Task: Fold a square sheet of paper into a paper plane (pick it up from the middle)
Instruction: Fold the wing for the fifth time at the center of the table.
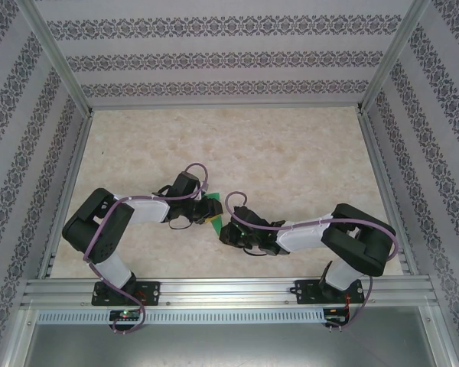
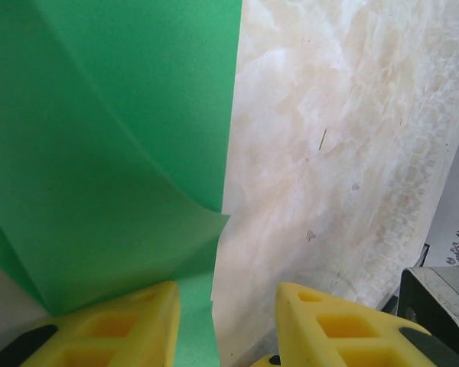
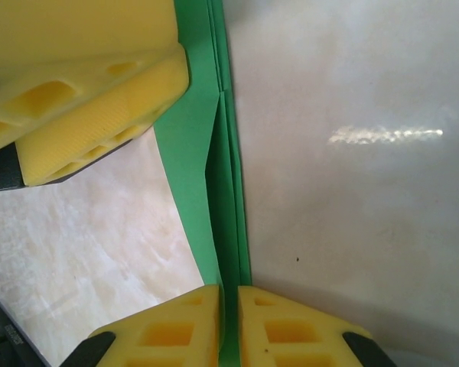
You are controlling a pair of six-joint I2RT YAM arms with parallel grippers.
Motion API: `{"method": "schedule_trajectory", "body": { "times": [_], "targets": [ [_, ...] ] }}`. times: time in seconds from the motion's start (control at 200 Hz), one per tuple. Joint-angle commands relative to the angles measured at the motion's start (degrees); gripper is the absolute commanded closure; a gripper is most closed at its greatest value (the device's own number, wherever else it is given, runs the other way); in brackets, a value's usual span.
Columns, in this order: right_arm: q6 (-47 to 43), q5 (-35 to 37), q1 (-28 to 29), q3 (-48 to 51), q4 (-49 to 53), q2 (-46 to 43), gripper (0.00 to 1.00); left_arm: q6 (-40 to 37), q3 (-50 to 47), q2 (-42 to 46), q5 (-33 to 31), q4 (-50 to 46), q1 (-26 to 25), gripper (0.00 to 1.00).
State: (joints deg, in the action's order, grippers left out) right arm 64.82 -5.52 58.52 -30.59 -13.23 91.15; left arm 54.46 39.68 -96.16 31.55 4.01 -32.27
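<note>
Currently the thin bright green paper sheet, creased into a narrow layered strip, sits over the near-middle of the pale marbled desk, in the gap where the two arms meet. The right end effector has its yellow fingers nearly closed at the near end of that strip, not yet pinching the stacked layers. The strip's long axis runs straight away from those fingertips. The left end effector stands spread and grips nothing. The sheet's straight edge runs lengthwise through the gap between its fingers, with green paper and an upcurled flap on one side and bare desk on the other. So the right arm has yet to grip the paper and the left waits just beside it, lined up along the same edge. I judge that the next crease depends on the left fingers working along that axis while a right pinch anchors the end.
</note>
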Motion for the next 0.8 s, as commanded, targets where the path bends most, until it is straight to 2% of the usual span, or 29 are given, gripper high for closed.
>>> {"method": "schedule_trajectory", "body": {
  "times": [0.0, 0.09, 0.33, 0.435, 0.594, 0.679, 0.714, 0.794],
  "targets": [
    [-0.1, -2.5, 1.3, 2.5, 9.2, -0.3, 0.89, -1.8, 0.9, -1.6, -2.8, -1.9, 0.7, 0.61],
    [0.6, -2.6, 1.2, 3.8, 7.7, -0.4, 0.95, -2.0, 0.9, -1.9, -2.7, -1.9, 0.7, 0.61],
    [0.6, -4.0, 1.1, 3.3, 6.3, 2.6, 0.96, -1.8, 1.2, -2.5, -1.6, -1.7, 0.7, 0.62],
    [-0.4, -1.9, 1.0, 2.8, 7.3, -0.2, 0.86, -2.0, 1.2, -2.7, -1.6, -2.4, 0.7, 0.62],
    [-3.5, 5.2, 0.7, 2.6, 13.6, -11.4, 0.78, -2.7, 1.4, -2.8, -1.7, -3.4, 0.7, 0.63],
    [-6.6, 5.7, 0.0, 2.5, 14.9, -16.2, 0.70, -2.8, 1.7, -3.1, -1.6, -3.5, 0.7, 0.63],
    [-8.3, 4.3, -0.1, 2.1, 14.6, -17.1, 0.70, -2.9, 1.9, -3.3, -1.6, -3.5, 0.7, 0.63],
    [-10.6, 2.0, -0.2, 0.8, 13.3, -17.1, 0.84, -2.7, 1.9, -3.4, -1.4, -3.4, 0.7, 0.63]
  ]
}}
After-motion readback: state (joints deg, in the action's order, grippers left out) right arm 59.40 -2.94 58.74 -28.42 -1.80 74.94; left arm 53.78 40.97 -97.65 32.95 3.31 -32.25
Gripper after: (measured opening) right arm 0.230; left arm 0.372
